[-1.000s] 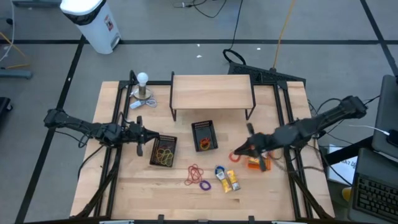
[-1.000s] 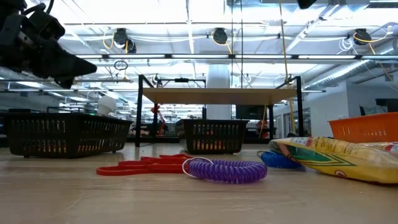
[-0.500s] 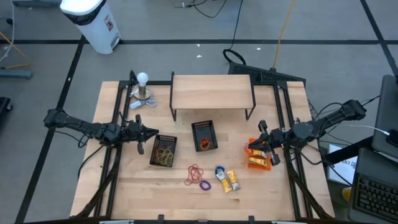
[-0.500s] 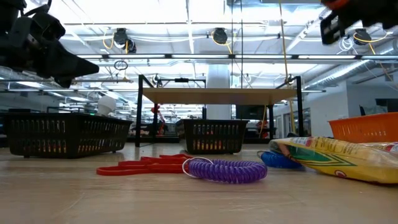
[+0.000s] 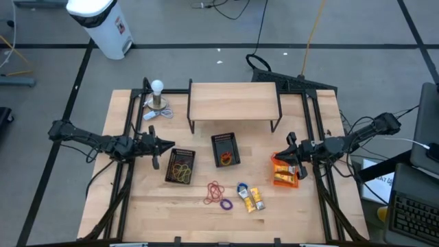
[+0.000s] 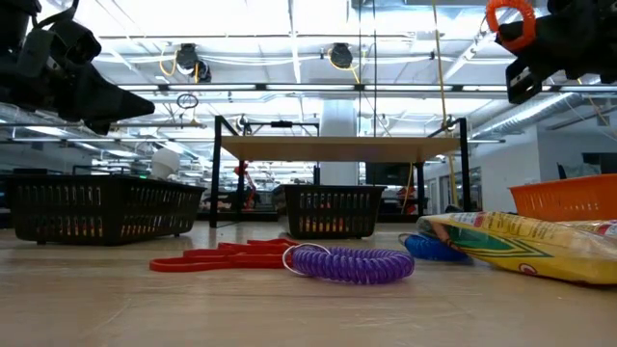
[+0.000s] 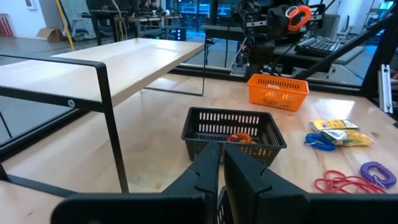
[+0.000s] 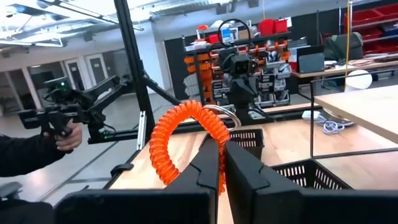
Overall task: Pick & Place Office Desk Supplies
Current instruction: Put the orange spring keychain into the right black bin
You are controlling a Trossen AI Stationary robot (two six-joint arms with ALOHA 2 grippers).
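Swinging back toward its own side, my right arm has carried its load across the bench [image 5: 137, 206]: a second ago it reached in beside the loose supplies, and now the right tool [image 5: 291, 157] hangs above the orange basket [image 5: 285, 171] at the bench's right edge. That tool is clamped tight on an orange coil band [image 8: 180, 146], which loops up from between the fingers and sits high in the low view, clear of the wood. I read this as the carry nearly done, with the drop into the orange basket next. My left arm has not stirred; the left tool [image 5: 164, 145] is all but closed and empty, hovering beside the black basket of bands [image 5: 182, 167]. Red bands [image 5: 215, 191], a purple coil [image 5: 226, 204] and the yellow packets [image 5: 252, 199] lie loose near the front edge.
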